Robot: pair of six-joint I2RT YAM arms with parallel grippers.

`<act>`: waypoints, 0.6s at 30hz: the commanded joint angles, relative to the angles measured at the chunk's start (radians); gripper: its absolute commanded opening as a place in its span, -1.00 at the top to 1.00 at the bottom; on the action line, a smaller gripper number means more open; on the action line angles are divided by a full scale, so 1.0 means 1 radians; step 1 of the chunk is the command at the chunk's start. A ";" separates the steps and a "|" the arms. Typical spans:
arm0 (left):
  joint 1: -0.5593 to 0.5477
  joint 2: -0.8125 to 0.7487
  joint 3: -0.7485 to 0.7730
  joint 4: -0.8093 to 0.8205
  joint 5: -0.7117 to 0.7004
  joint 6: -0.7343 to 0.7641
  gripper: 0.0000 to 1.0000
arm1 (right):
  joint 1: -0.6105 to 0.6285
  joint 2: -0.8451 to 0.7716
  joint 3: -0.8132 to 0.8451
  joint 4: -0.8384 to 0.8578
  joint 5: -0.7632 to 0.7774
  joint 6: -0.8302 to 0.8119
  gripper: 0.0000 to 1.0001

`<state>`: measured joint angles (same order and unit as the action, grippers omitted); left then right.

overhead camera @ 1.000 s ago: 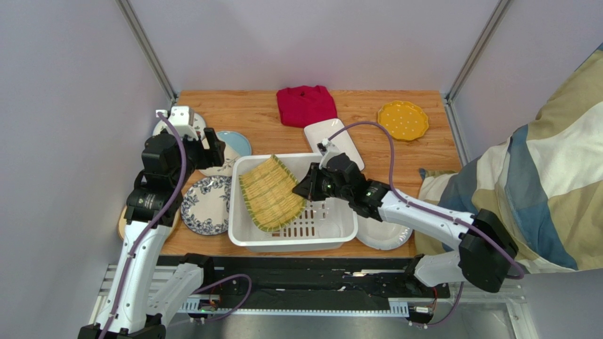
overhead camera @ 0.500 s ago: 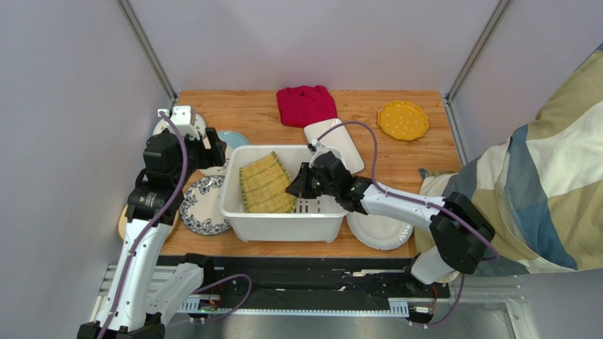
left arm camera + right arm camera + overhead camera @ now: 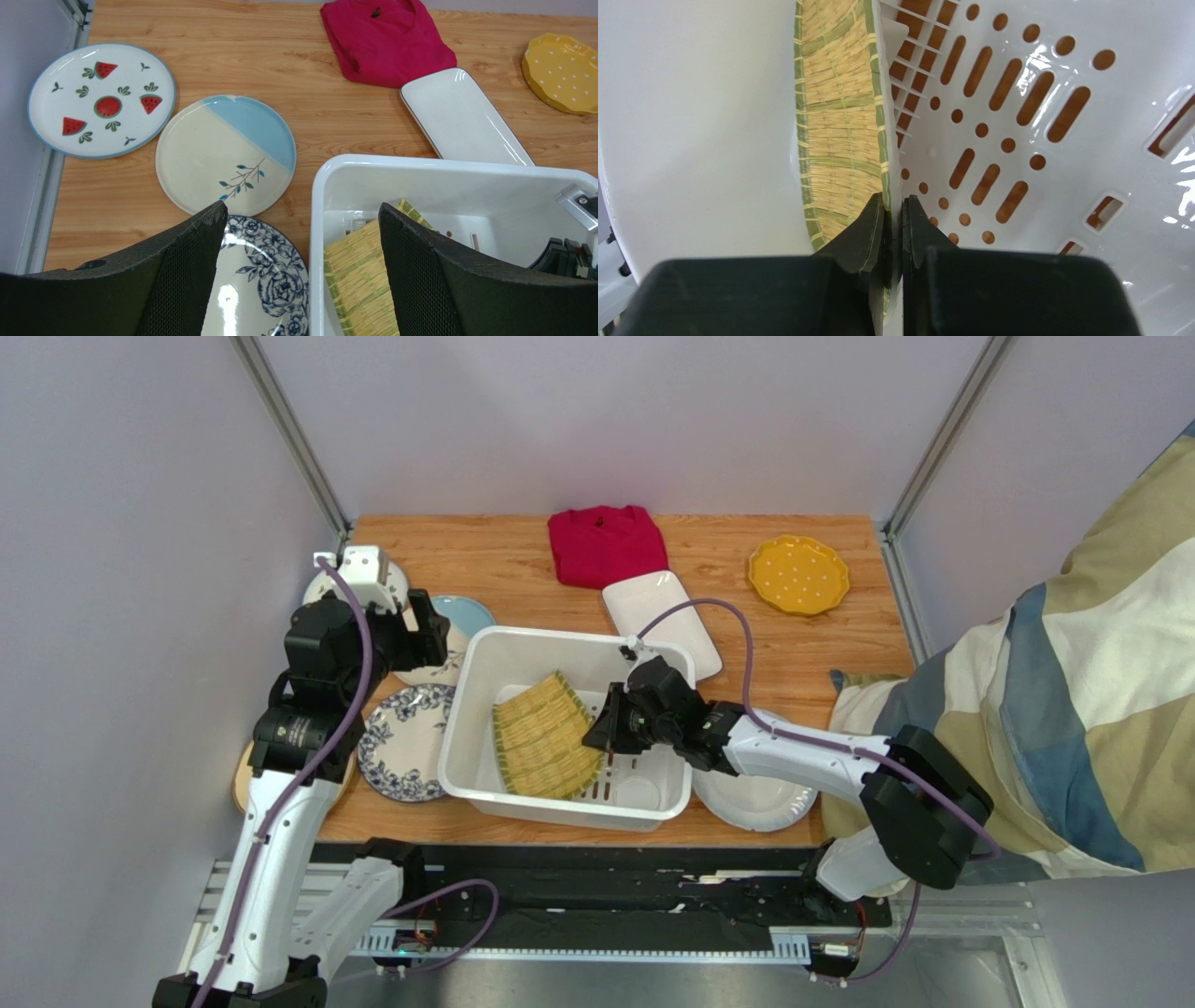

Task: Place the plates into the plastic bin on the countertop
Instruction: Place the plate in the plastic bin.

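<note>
The countertop [image 3: 786,637] is the biggest thing, and the plastic bin [image 3: 575,632] sits crooked on it, with its near side close to the near edge. If the arm pushes or pulls on the bin, I think it could slide more, bump the blue flower plate [image 3: 407,742] just left of it or the white round plate [image 3: 758,798] just right of it, or even tip off the near edge.

Inside the bin, on the left, the green woven plate [image 3: 544,738] stands tilted, leaning toward the left wall. Only this plate is in the bin. The others wait on the wood around it, and so does the red cloth [image 3: 606,543] at the far side.

The right claw [image 3: 892,203] is clenched on the woven plate's rim, pinching just a thin bit. If it lets go now, I think the plate could flop down hard and chip. If it lifts away while pinching, the plate could drag the bin along.

The left claw [image 3: 302,213] hangs wide apart, grasping nothing, over the bin's far left corner. It could knock the rim if it drops.
</note>
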<state>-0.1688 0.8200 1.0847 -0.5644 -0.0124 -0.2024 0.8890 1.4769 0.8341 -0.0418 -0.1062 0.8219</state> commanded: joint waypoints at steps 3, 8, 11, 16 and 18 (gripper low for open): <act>-0.003 -0.005 -0.009 0.023 0.005 0.004 -0.69 | 0.008 -0.061 -0.006 0.052 0.019 0.042 1.00; -0.003 -0.005 -0.012 0.026 0.006 0.003 -0.70 | 0.010 -0.026 0.000 0.100 -0.006 0.069 1.00; -0.003 -0.007 -0.012 0.024 0.005 0.004 -0.71 | 0.016 0.000 0.014 0.102 -0.021 0.074 1.00; -0.003 -0.007 -0.011 0.026 0.006 0.006 -0.71 | 0.024 0.031 0.049 0.046 0.025 0.042 0.72; -0.003 -0.005 -0.011 0.026 0.005 0.004 -0.71 | 0.033 0.028 0.063 -0.038 0.059 0.005 0.57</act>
<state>-0.1688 0.8200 1.0740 -0.5640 -0.0093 -0.2024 0.8986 1.5009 0.8349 -0.0334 -0.0982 0.8654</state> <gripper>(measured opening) 0.856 0.160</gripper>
